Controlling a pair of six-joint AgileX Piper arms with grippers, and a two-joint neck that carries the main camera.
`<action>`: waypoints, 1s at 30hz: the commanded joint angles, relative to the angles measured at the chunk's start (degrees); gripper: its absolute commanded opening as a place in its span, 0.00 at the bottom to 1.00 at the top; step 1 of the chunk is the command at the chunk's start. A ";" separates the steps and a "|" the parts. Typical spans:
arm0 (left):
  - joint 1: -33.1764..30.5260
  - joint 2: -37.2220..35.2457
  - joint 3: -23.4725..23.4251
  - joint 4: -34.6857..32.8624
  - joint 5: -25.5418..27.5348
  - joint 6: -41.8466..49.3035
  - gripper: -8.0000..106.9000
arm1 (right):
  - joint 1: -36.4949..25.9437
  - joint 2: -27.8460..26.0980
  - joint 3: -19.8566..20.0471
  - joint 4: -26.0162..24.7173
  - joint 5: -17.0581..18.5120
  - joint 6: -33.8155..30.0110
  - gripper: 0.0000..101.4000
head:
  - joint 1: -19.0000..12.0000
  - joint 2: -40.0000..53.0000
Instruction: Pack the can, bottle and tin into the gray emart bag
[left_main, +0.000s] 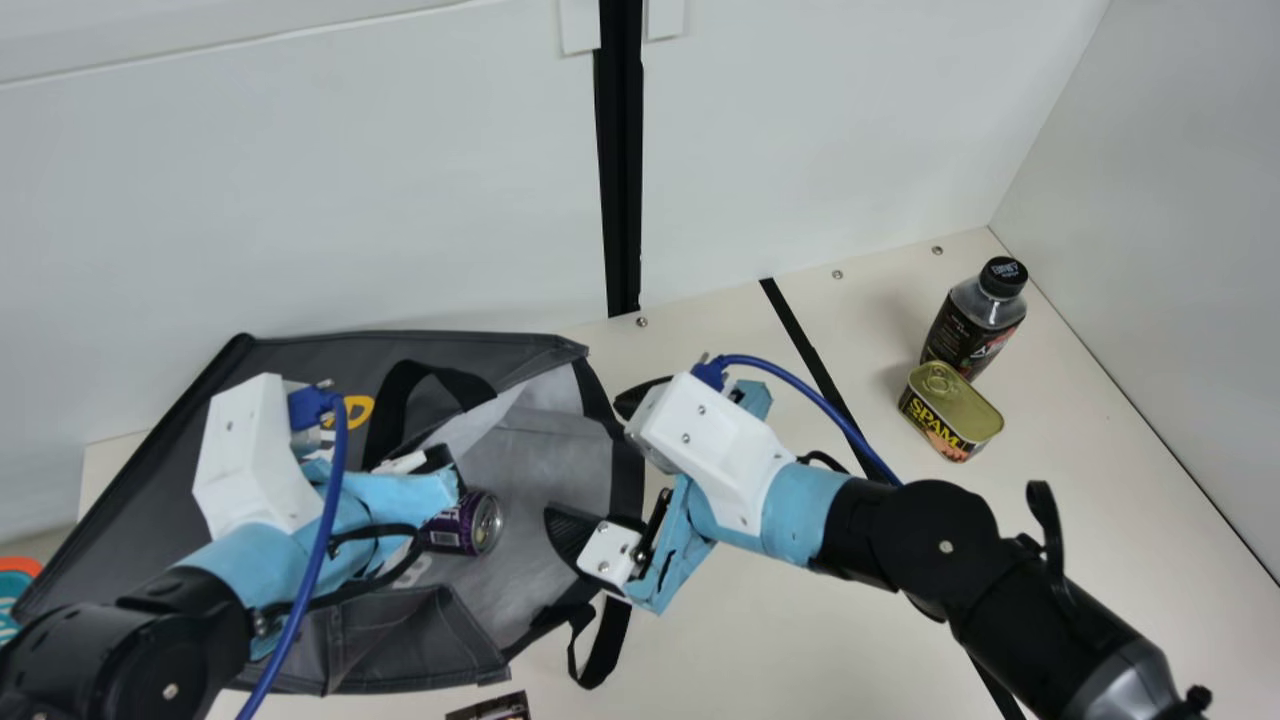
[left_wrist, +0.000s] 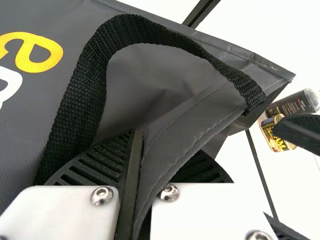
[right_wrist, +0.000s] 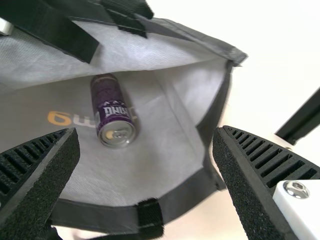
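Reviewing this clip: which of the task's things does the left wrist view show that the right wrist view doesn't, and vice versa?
Left wrist view: the dark bottle and the tin, side by side on the table beyond the bag.
Right wrist view: the purple can, lying inside the bag.
Both: the gray bag, its printed outside in the left wrist view, its open mouth in the right.

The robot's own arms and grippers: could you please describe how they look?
Both arms are black, with light blue wrapping near the wrists, white wrist housings and a blue cable on each. The left gripper and the right gripper have black ribbed fingers, and white plates with silver screws.
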 joint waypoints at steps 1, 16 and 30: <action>0.00 0.00 0.00 0.00 0.00 0.00 0.16 | -0.28 -0.62 -0.03 -2.12 -0.07 1.93 0.90 | -1.30 -0.05; 0.00 0.00 0.00 0.00 0.00 0.00 0.16 | -2.68 -5.96 -0.57 -14.65 0.31 13.50 0.90 | -1.30 -0.05; 0.00 0.00 0.00 0.00 0.00 0.00 0.16 | -4.96 -10.50 -1.20 -28.65 1.18 25.92 0.90 | -1.30 -0.05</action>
